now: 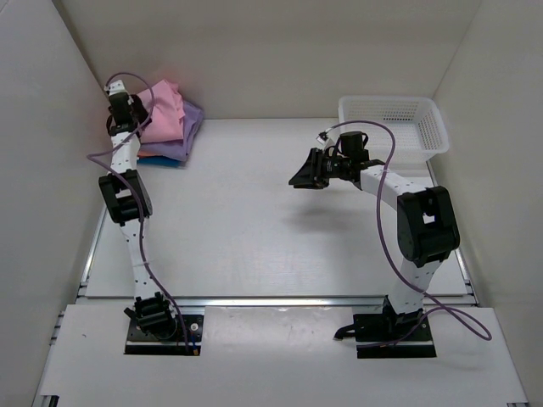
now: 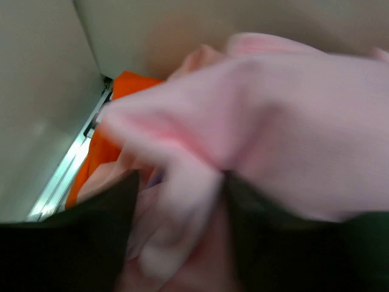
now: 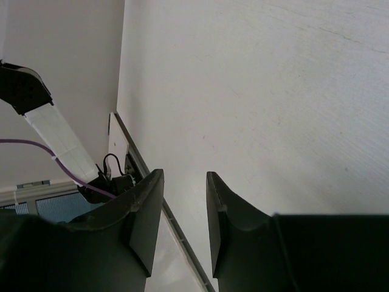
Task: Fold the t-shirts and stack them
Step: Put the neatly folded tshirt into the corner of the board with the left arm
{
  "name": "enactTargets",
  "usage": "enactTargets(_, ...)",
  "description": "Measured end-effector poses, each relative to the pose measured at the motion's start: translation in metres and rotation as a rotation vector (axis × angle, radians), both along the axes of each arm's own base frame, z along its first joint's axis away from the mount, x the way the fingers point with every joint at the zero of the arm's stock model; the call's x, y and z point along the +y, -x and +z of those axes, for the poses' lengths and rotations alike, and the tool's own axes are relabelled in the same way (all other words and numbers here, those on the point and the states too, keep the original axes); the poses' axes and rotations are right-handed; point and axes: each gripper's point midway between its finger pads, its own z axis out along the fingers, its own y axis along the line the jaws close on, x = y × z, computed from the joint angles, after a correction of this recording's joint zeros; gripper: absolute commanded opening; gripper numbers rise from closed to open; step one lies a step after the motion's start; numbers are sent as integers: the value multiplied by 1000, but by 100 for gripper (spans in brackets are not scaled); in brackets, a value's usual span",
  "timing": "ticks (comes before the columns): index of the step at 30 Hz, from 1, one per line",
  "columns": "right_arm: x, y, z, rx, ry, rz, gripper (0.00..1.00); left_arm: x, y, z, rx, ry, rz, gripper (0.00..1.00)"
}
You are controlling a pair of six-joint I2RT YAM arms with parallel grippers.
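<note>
While in far-left corner, t-shirts [image 1: 170, 110]

A white flat-topped table [image 1: 254, 225], closed in by pale wall panels [image 1: 254, 51], carries two loads at its far edge. In the far left corner lies a stack of folded cloth t-shirts [image 1: 182, 127], pink on top, lavender beneath, orange and blue at the bottom. A white plastic mesh basket [image 1: 386, 100] sits in the far right corner, well apart.

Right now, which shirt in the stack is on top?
The light pink shirt: it lies uppermost, while the lavender shirt and the orange shirt only show at the edges beneath it.
</note>
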Motion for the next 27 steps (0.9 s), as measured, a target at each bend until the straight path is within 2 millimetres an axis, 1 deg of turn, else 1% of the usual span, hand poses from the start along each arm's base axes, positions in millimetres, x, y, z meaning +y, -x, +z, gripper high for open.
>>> enactTargets(1, 0, 0, 0, 1, 0, 0, 32, 2, 0, 1, -3, -2, 7, 98)
enactTargets(4, 2, 1, 0, 5, -1, 2, 31, 9, 3, 5, -9, 12, 20, 99)
enactTargets(5, 3, 1, 0, 4, 0, 2, 32, 10, 4, 7, -9, 16, 22, 99)
enactTargets(6, 3, 2, 1, 4, 2, 0, 31, 10, 5, 10, -8, 17, 22, 99)
enactTargets(8, 6, 6, 1, 0, 11, -4, 33, 7, 10, 19, -7, 22, 20, 99)
enactTargets(10, 8, 15, 5, -4, 23, -4, 34, -2, 19, 36, -7, 32, 11, 98)
enactTargets(11, 10, 20, 8, -11, 30, -4, 36, -6, 26, 49, -8, 37, 5, 98)
enactTargets(13, 11, 28, 15, -31, 45, -5, 37, -18, 44, 74, -13, 47, -19, 98)
enactTargets(16, 8, 44, 22, -64, 71, -20, 38, -47, 80, 118, -36, 82, -95, 99)
enactTargets(17, 6, 52, 23, -68, 80, -25, 39, -58, 94, 129, -40, 93, -117, 98)
enactTargets(19, -1, 65, 23, -79, 99, -38, 39, -78, 123, 140, -25, 107, -149, 98)
enactTargets(20, -6, 71, 22, -81, 112, -46, 39, -92, 137, 141, -6, 112, -171, 99)
enactTargets(22, -18, 82, 19, -85, 138, -67, 39, -130, 162, 134, 33, 121, -241, 98)
enactTargets(23, -25, 87, 19, -86, 148, -80, 39, -151, 177, 126, 63, 122, -283, 98)
enactTargets(25, -39, 93, 18, -91, 161, -112, 40, -205, 214, 100, 149, 105, -384, 99)
enactTargets(27, -52, 100, 19, -101, 174, -146, 40, -253, 253, 81, 209, 73, -492, 99)
